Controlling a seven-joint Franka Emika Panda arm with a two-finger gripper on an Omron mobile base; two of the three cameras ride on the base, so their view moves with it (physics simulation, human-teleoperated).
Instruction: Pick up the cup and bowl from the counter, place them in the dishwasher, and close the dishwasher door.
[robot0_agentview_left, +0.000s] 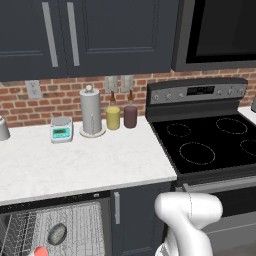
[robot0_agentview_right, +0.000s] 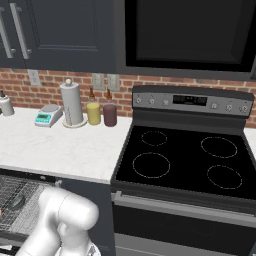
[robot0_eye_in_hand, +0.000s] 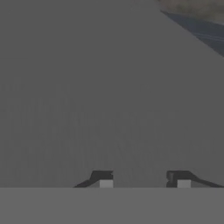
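Bowl (robot0_agentview_left: 57, 233) is lying on the grey wire rack (robot0_agentview_left: 80, 220) of the dishwasher (robot0_agentview_left: 55, 227), tilted, its speckled inside facing up and outward. Cup (robot0_agentview_left: 40, 251) is showing just its red inside at the bottom edge of the left base view, beside and below the bowl, also on the rack. In the right base view the bowl (robot0_agentview_right: 18, 201) is sitting in the rack under the counter edge.

Counter (robot0_agentview_left: 90, 165) is carrying a paper towel roll (robot0_agentview_left: 91, 111), a small teal-faced scale (robot0_agentview_left: 61, 129), a yellow jar (robot0_agentview_left: 113, 118) and a maroon jar (robot0_agentview_left: 130, 115) along the brick wall; a grey canister (robot0_agentview_left: 3, 128) is standing at the far left. Black stovetop (robot0_agentview_left: 210, 142) is adjoining the counter on the right.

Gripper (robot0_eye_in_hand: 144, 181) is facing a flat dark grey surface (robot0_eye_in_hand: 87, 96) up close; whether that is the dishwasher door cannot be told. Its fingertips (robot0_eye_in_hand: 105, 180) are standing spread apart, nothing between them.
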